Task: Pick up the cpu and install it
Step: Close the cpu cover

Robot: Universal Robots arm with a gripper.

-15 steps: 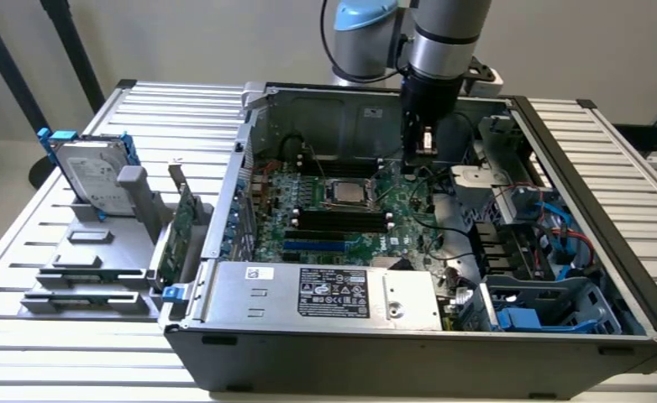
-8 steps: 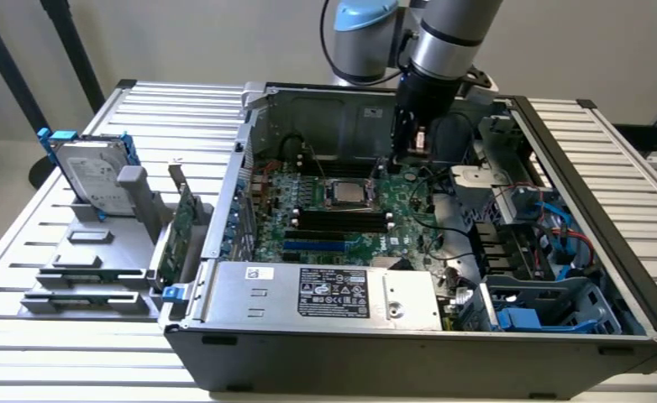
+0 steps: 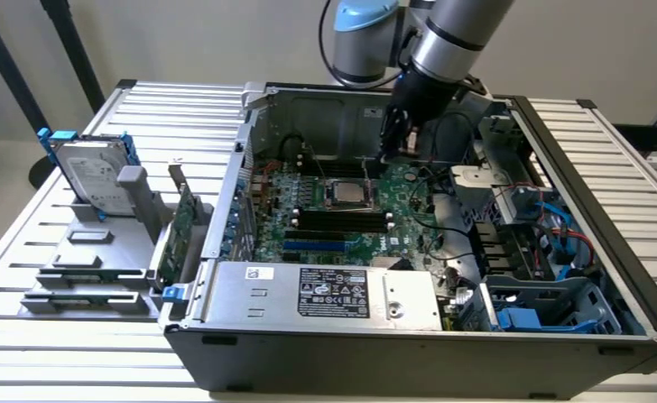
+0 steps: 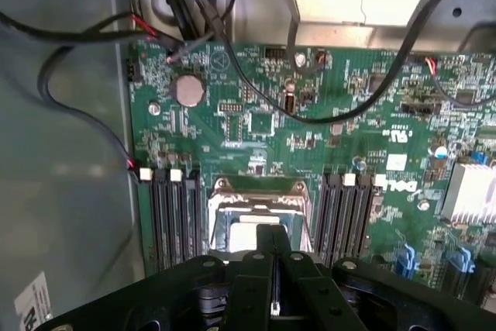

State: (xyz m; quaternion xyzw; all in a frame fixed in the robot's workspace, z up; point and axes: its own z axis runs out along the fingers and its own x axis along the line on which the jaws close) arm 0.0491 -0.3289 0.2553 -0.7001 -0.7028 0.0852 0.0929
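Green motherboard (image 4: 232,145) lies flat in the open computer case (image 3: 418,348). The cpu (image 3: 345,195) sits in the socket frame at the board's centre. The gripper (image 3: 391,157), fingers closed together, hovers near the socket's far side.

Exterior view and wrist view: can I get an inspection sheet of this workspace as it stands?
Surface: slatted metal table carrying an open computer case.
Job's things: cpu lies in the socket of the green board.
Clutter: hard drive upright in a grey rack, outside the case.
Grippers: gripper over the board, jaws shut, holding nothing.
Cables: black cables cross the board.
Surroundings: pale wall behind.
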